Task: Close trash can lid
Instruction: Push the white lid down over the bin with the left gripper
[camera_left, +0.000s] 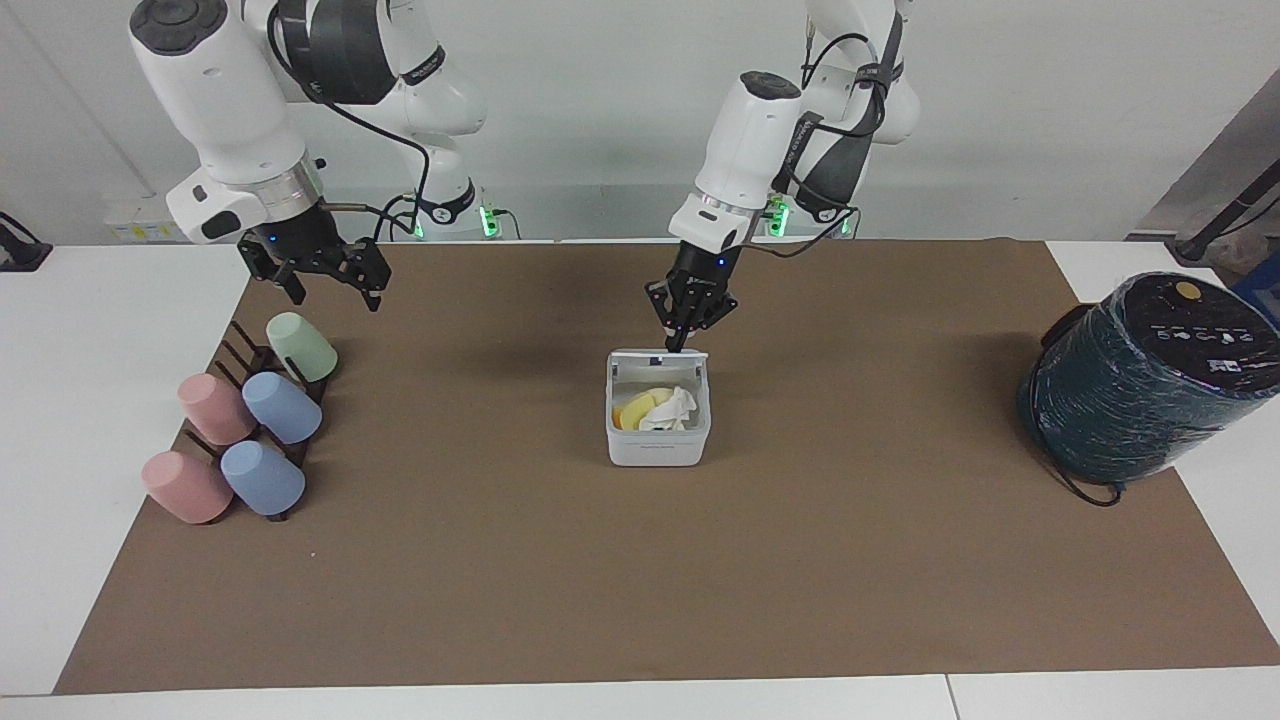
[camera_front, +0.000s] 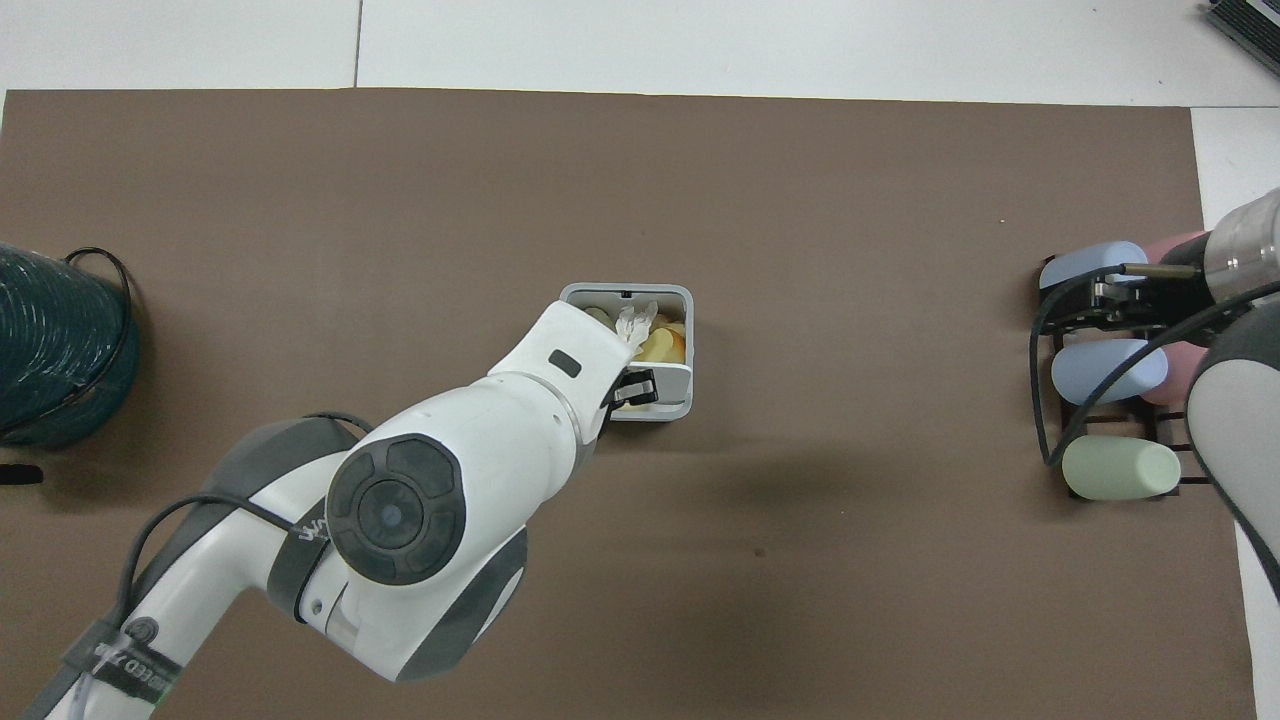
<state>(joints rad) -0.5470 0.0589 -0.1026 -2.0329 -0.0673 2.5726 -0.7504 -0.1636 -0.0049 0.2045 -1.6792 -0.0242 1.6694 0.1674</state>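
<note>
The small white trash can (camera_left: 657, 450) stands in the middle of the brown mat, with yellow scraps and crumpled paper inside; it also shows in the overhead view (camera_front: 625, 293). Its lid (camera_left: 640, 354) is hinged on the side nearer the robots and is tipped partway over the opening, so it shows edge-on. In the overhead view the lid (camera_front: 665, 370) is a narrow white strip. My left gripper (camera_left: 683, 343) is shut, its tips on the lid's raised edge; the overhead view shows it (camera_front: 635, 388) over the can's near rim. My right gripper (camera_left: 320, 285) waits open above the cup rack.
A large dark teal wrapped cylinder (camera_left: 1150, 375) stands at the left arm's end of the mat. A dark rack with several pastel cups (camera_left: 250, 420) lies at the right arm's end, under my right gripper (camera_front: 1100, 295).
</note>
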